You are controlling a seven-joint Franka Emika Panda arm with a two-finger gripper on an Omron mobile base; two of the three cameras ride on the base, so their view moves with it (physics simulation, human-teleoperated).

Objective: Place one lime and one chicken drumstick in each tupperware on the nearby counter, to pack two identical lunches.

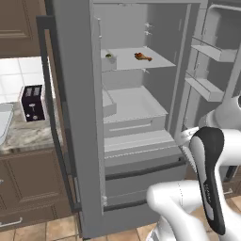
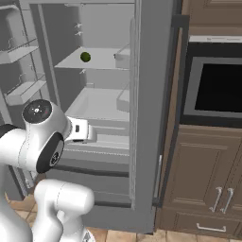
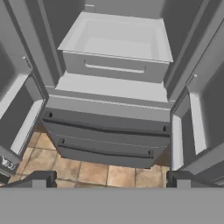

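Small round green lime at shelf's nine o'clock: firm, light, rolls (grasp across middle). Brown chicken drumstick: greasy. Gripper wide, empty.

Three cameras, all facing the open fridge

Your left base view sits behind the arm, looking forward and down into the fridge from its left, with the worktop and toaster at its left edge. Your right base view looks at the same fridge interior from the right, taking in the built-in oven and cabinets. Both share the upper shelf and the drawers. Your hand view hangs nearer and lower, aimed at the crisper drawer, the freezer front and the floor tiles, with the tool tips wide apart at its bottom.
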